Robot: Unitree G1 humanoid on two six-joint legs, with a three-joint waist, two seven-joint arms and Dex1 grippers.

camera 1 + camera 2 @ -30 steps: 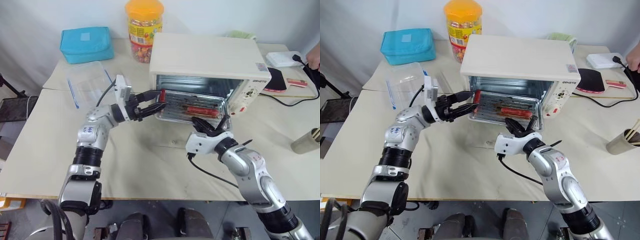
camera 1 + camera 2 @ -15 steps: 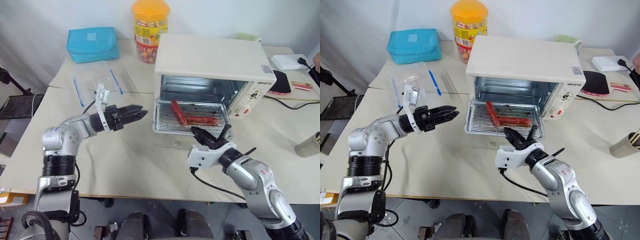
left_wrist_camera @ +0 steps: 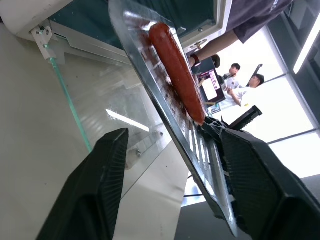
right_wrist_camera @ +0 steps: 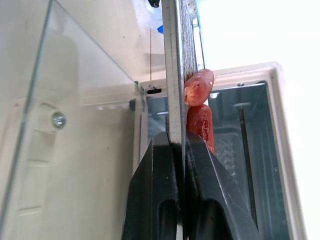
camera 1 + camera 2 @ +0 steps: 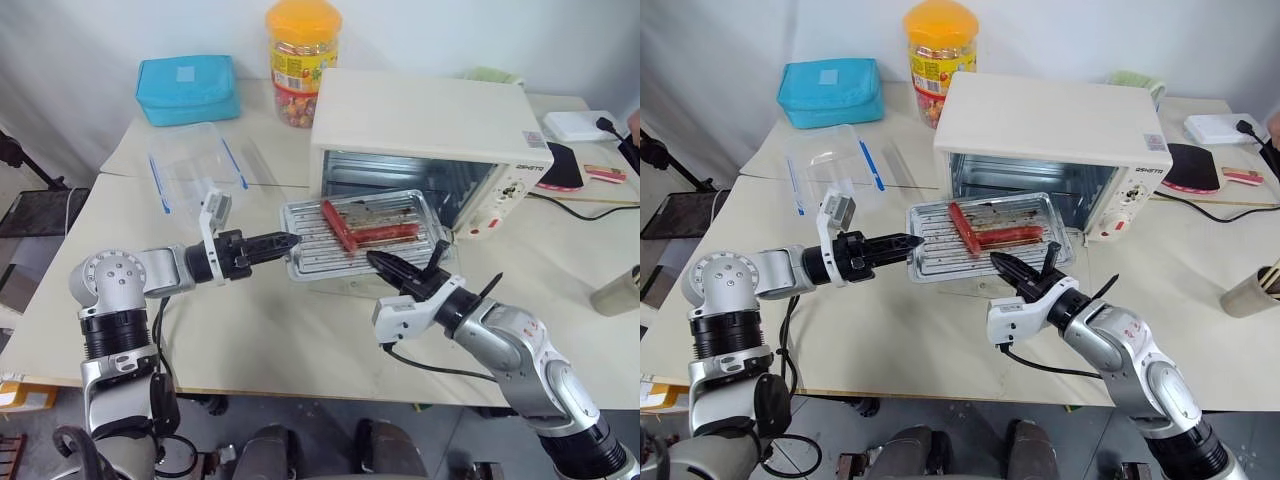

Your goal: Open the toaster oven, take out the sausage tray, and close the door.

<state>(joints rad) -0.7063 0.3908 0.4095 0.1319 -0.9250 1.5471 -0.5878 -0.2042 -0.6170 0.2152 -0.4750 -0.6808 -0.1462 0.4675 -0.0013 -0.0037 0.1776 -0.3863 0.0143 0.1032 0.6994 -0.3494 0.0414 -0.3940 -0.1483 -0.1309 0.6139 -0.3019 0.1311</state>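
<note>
1. The sausage tray (image 5: pixel 362 235) hung just outside the toaster oven (image 5: pixel 425 140), above the lowered door (image 5: pixel 345 283).
2. The right gripper (image 5: pixel 408 272) pinched its near rim; the left gripper (image 5: pixel 283 240), fingers spread, straddled its left edge.
3. The one-edge hold could tip it, rolling the sausages (image 5: pixel 355 228) onto the surface (image 5: pixel 260 330).

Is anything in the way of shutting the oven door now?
Yes. The sausage tray, gripped by the right end effector, hangs just outside the toaster oven mouth, right above the opened door lying flat beneath it. The door probably can't swing up until the tray moves aside.
</note>
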